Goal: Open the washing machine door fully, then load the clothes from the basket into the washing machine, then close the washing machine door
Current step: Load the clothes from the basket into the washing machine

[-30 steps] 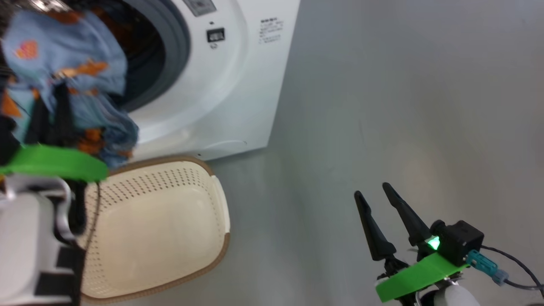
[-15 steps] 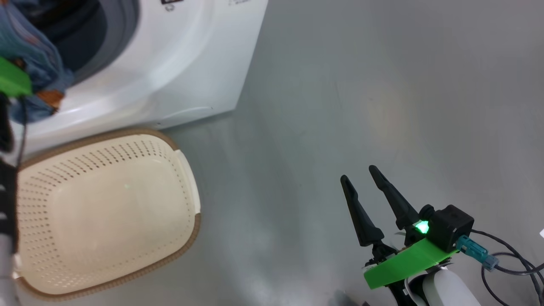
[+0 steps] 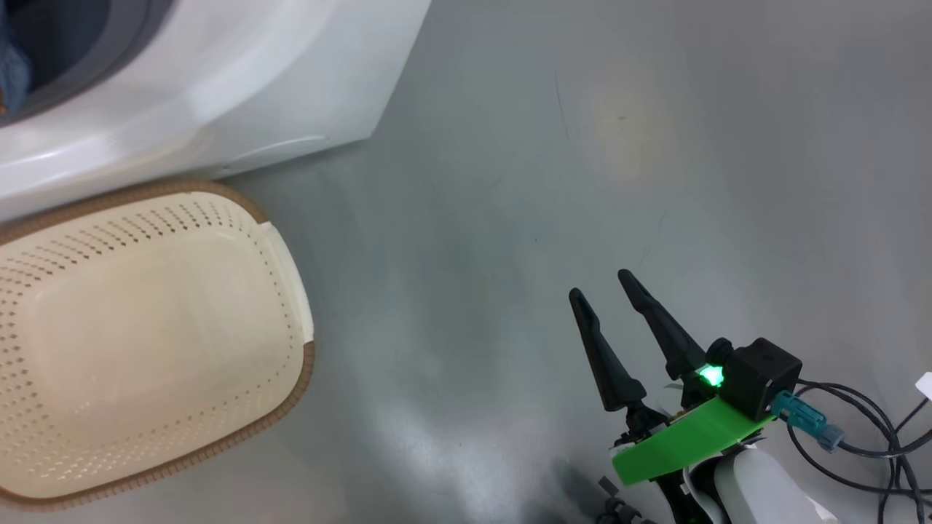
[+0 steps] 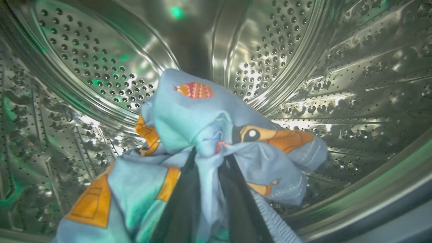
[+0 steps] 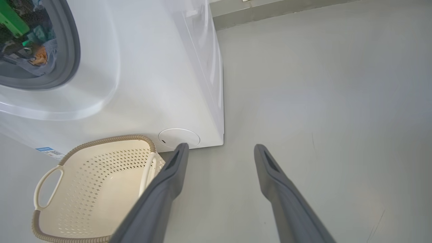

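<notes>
Inside the perforated steel drum [image 4: 337, 84] of the washing machine [image 3: 218, 87], my left gripper [image 4: 209, 153] is shut on a bunch of light blue clothes [image 4: 189, 114] with orange prints. The cloth drapes over both dark fingers [image 4: 182, 202]. A sliver of blue cloth [image 3: 9, 76] shows in the machine's opening. The cream basket [image 3: 291, 378] stands on the floor before the machine, with nothing showing inside it. My right gripper [image 3: 598, 285] hangs open over bare floor to the right, holding nothing. The washing machine door is out of view.
Grey floor [image 3: 582, 145] stretches right of the machine [image 5: 152, 84]. Dark cables [image 3: 859, 437] trail by my right wrist. In the right wrist view, the basket's rim [image 5: 101, 140] touches the machine's front below the grey gasket [image 5: 72, 50].
The head camera has swung, so machine and basket sit further left. My left gripper has carried the blue clothes from the opening into the drum. The right gripper stays open.
</notes>
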You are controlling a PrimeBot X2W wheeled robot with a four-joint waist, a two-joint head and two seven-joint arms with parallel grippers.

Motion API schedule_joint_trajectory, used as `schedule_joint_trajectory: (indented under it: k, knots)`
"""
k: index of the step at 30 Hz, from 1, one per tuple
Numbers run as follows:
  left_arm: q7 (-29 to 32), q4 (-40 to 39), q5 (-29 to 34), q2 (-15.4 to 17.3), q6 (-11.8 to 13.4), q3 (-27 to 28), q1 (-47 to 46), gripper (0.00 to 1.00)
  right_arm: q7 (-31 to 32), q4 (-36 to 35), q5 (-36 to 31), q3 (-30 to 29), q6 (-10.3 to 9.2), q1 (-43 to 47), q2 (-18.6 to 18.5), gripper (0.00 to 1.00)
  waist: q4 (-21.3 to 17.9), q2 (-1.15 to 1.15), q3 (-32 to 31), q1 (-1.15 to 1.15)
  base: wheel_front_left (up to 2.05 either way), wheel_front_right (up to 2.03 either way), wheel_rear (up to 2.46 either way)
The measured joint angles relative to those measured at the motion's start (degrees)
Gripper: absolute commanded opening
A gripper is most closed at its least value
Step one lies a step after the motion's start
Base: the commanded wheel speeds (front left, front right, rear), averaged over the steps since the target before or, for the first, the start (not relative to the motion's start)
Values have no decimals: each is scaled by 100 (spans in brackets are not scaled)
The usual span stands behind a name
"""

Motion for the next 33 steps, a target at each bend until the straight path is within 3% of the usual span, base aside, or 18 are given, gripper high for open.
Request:
schedule_joint_trajectory:
  k: [10,19,27,33]
  knots:
    - [-92,280,289,202,42,-168,-879,0,0,-29,10,70,0,-1,-2,100,-63,0,360,0,0,0,0]
    - [-99,-312,410,313,155,-22,-1046,0,0,-84,21,79,0,4,1,100,-151,0,614,0,0,0,0]
    - [-100,-1360,535,316,388,404,-988,0,0,-140,46,66,0,8,14,100,-231,0,784,0,0,0,0]
    - [-101,-1410,657,260,377,469,-794,0,0,-140,46,64,0,5,31,100,-205,0,813,0,0,0,0]
